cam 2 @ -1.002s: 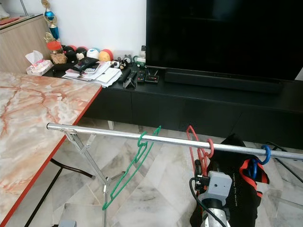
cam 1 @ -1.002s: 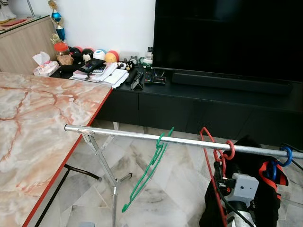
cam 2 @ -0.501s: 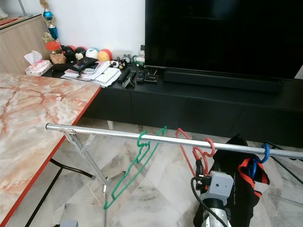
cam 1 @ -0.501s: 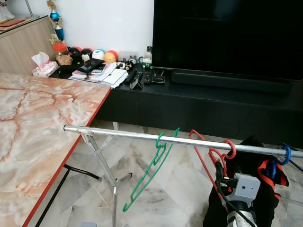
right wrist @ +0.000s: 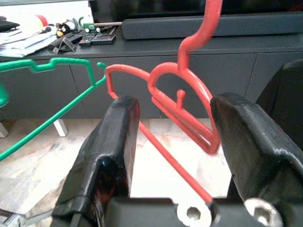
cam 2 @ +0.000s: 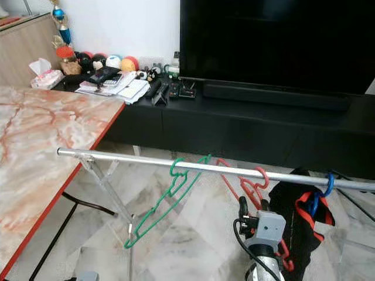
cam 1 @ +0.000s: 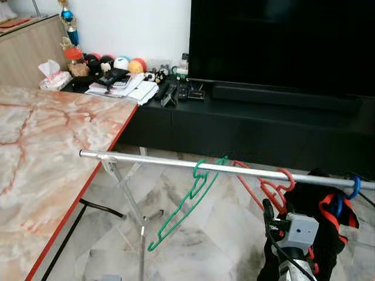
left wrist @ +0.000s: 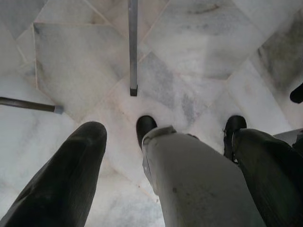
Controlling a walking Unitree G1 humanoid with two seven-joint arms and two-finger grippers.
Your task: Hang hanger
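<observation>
Red plastic hanger hooks the silver metal rail, at the green wire hanger's three o'clock. Right end effector, fingers spread, brackets it ungripped; withdrawing carelessly could snag and unhook it.

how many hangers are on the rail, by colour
green hanger: 1
red hanger: 1, between the open fingers of the right gripper
blue hanger: 1, carrying a black and red garment
total on the metal rail: 3

Right gripper: thick black fingers, grey wrist block, black cable.
</observation>
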